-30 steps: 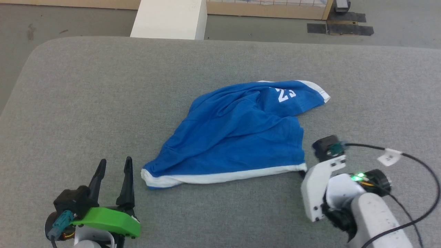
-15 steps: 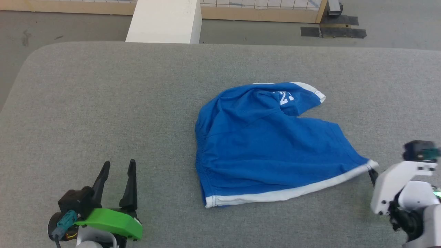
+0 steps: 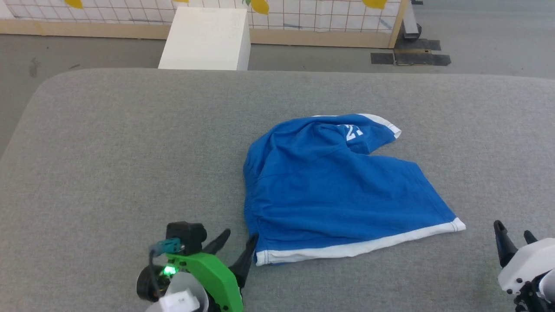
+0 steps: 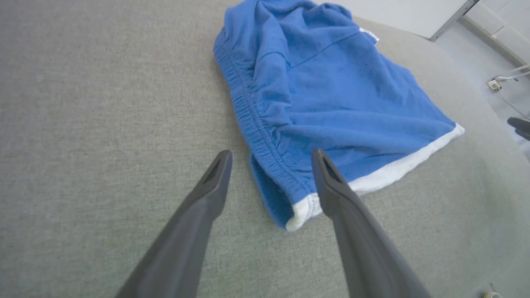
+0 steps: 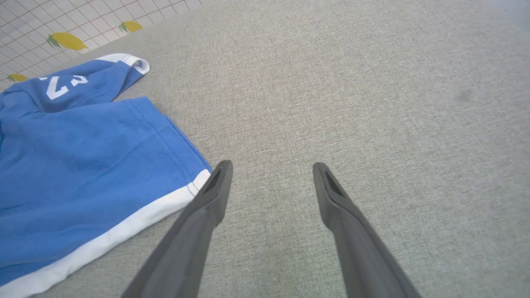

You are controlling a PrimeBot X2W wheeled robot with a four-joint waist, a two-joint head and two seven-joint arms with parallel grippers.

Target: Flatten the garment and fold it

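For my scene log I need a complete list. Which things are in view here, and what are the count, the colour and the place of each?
athletic shorts: one, bright blue with white trim and a white number, lying at the middle of the table
table: one, grey fabric top, under the shorts
block: one, white, beyond the table's far edge
wall panel: one, white grid with yellow prints, wooden frame, at the far side
floor patches: at least two, black, far right beyond the table
left gripper: one, dark fingers, green mount, open at the shorts' near left corner
right gripper: one, dark fingers, white mount, open over bare table, apart from the shorts
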